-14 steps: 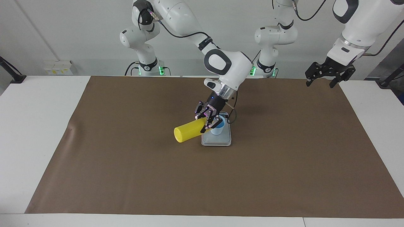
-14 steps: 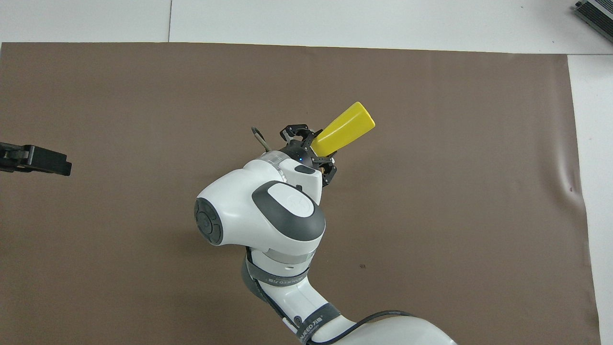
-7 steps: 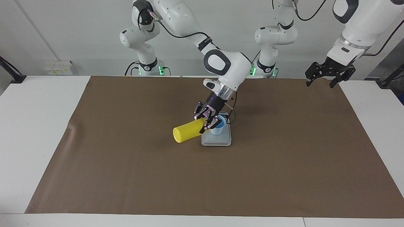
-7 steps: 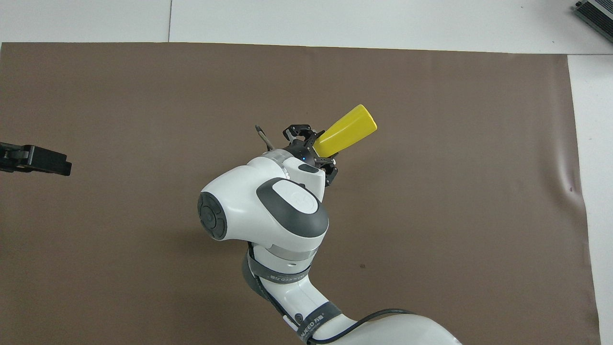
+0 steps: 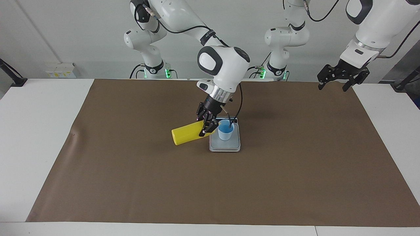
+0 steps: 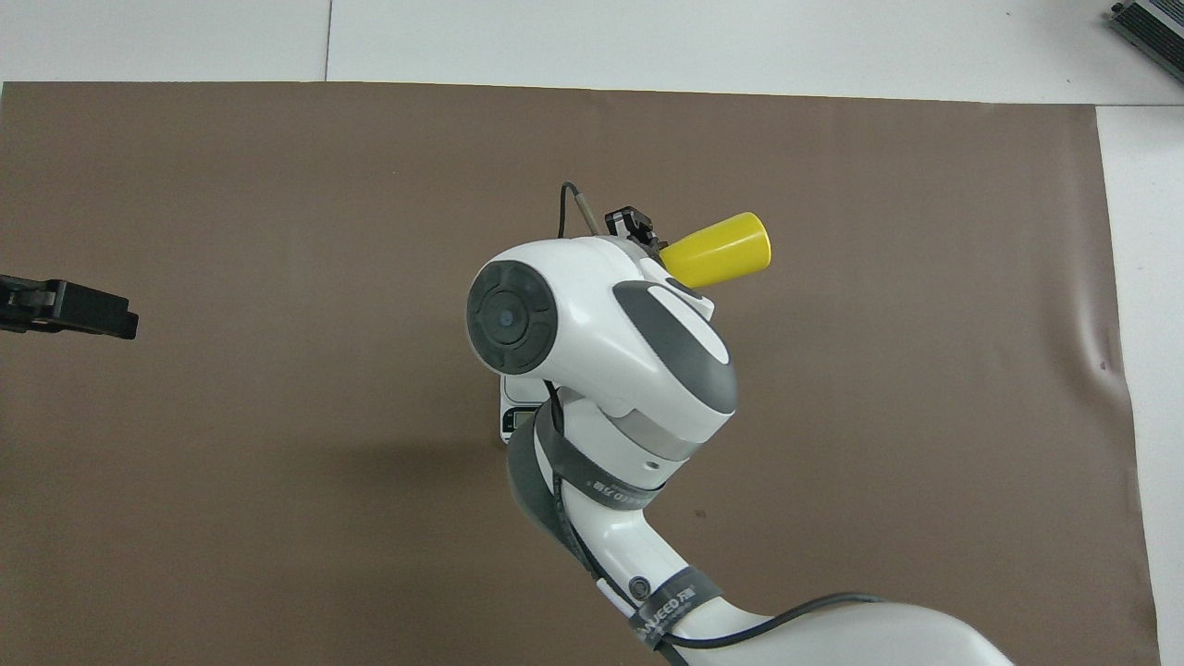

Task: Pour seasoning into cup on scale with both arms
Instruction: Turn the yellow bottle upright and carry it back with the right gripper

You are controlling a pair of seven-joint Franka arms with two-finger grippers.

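facing view first: we see the right gripper (image 5: pixel 207 126) clamped on the bright yellow cylindrical plastic squeeze bottle (image 5: pixel 185 134), its fingers closed around the bottle near the nozzle end. the bottle is held in the air, lying almost on its side with the flat base tipped slightly up, toward the right arm's end of the table, and the nozzle end at the gripper, just beside the rim of the small light-blue tapered plastic cup (image 5: pixel 225 130). we cannot see the nozzle itself, as the gripper covers it. the cup stands upright on the flat silver-grey rectangular kitchen scale (image 5: pixel 225 146), which lies on the brown paper mat (image 5: pixel 131 183) near the middle of the white table (image 5: pixel 39 131). a thin black cable hangs from the right arm's wrist down beside the cup.

the left gripper (image 5: pixel 339 77) waits in the air over the mat's edge at the left arm's end of the table, well apart from the scale, and we see its fingers spread open and holding nothing.

in the overhead view the right arm's white wrist covers the cup and most of the scale; only the scale's edge with the display (image 6: pixel 520 418), the edge nearest the robots, shows under it. the yellow bottle (image 6: pixel 721 252) sticks out from the wrist toward the right arm's end of the table, and the left gripper's tip (image 6: pixel 69 307) shows at the picture's edge.
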